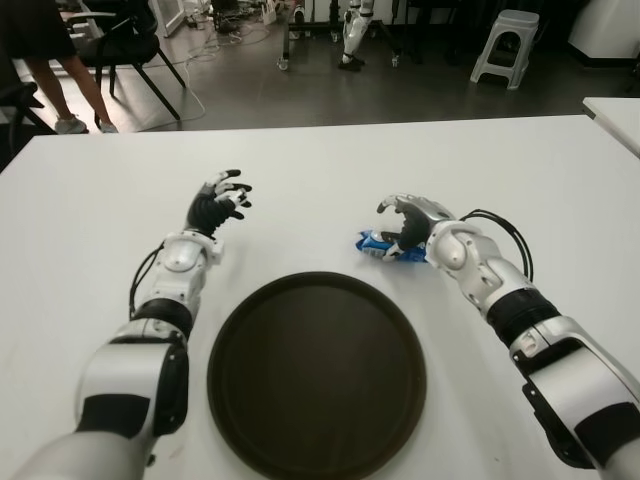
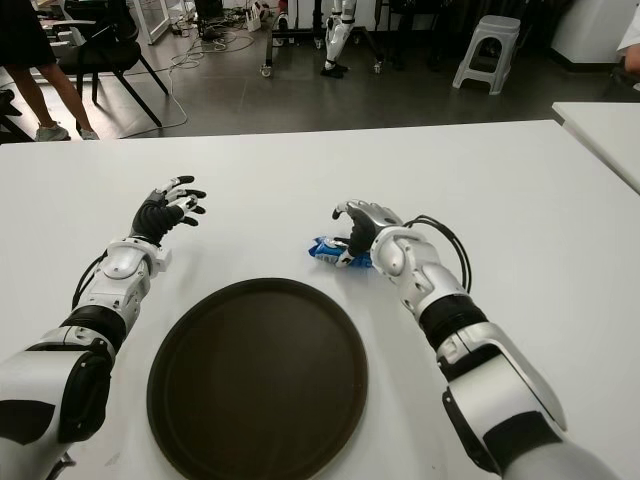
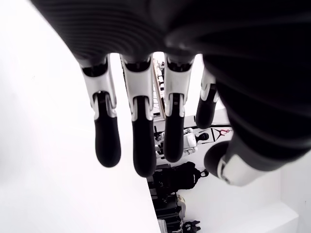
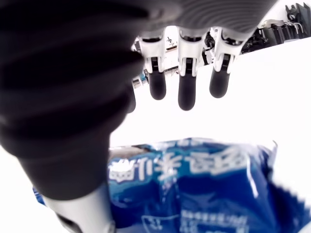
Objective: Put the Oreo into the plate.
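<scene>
The right hand (image 1: 408, 222) arches with fingers spread over the crinkled blue Oreo packet (image 1: 383, 245) lying on the white counter (image 1: 520, 170) just beyond the round dark plate (image 1: 317, 372), while the left hand (image 1: 219, 203), fingers apart, shows left of it.

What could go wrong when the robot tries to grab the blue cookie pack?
The right hand arches over the Oreo pack with fingers not closed yet, so closing might push the slippery pack along the table instead of gripping it. A loose pinch could also drop the pack short of the plate. The left hand shows open beside the plate, too far to help.
</scene>
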Motion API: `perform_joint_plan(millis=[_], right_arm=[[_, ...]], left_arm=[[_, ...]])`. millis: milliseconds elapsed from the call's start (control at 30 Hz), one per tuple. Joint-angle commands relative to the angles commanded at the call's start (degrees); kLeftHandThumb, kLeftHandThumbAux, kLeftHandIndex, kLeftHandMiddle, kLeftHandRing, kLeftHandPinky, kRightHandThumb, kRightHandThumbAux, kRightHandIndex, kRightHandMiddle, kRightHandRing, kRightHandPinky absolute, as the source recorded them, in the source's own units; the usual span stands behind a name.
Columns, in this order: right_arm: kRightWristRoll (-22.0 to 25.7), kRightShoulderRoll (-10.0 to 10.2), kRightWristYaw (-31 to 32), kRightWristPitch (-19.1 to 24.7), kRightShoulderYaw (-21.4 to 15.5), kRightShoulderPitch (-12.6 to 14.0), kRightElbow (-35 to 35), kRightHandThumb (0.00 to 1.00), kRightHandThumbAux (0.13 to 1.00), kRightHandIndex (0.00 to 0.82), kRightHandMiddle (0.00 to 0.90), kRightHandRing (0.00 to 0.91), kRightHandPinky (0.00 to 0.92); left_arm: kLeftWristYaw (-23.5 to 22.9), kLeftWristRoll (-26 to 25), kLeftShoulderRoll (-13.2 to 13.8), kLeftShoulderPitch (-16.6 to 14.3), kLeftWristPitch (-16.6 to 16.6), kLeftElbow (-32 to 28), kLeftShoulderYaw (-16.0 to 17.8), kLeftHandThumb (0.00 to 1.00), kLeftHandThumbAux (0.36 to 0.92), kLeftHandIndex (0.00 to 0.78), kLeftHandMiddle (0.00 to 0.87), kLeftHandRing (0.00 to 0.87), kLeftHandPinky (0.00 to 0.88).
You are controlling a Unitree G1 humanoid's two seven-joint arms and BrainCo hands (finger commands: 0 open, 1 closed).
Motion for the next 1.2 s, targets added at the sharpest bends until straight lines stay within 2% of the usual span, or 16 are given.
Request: perform_joint_plan(millis=[400, 533, 933, 1200], right_arm=[[-0.28, -0.73, 0.11, -1.12, 0.31, 0.24, -0.32, 0.039, 0.922, 0.501, 0.723, 0.737, 0.718], [-0.82, -0.99, 0.51, -1.11, 0.79, 0.04, -0.2, 0.048, 0.925, 0.485, 0.725, 0.737, 0.712], [-1.71, -1.52, 1.23, -1.11, 1.66, -0.11, 0.02, 0.076, 0.934, 0.466, 0.728, 0.742, 0.724], [-2.4, -1.77, 1.1, -1.11, 2.26, -0.22, 0.43, 0.088, 0.934, 0.461, 0.714, 0.73, 0.716]], left_arm=[[0.54, 0.19, -0.01, -0.06, 0.12, 0.0, -0.25, 0.213, 0.663, 0.201, 0.333, 0.4, 0.454], [0.44, -0.02, -0.14, -0.05, 0.04, -0.06, -0.09, 0.221, 0.675, 0.203, 0.338, 0.406, 0.459], [0.24, -0.27, -0.24, -0.08, 0.12, -0.1, 0.03, 0.204, 0.644, 0.192, 0.325, 0.4, 0.456], [0.54, -0.19, -0.32, -0.1, 0.29, -0.12, -0.03, 0.221, 0.678, 0.193, 0.331, 0.401, 0.453]])
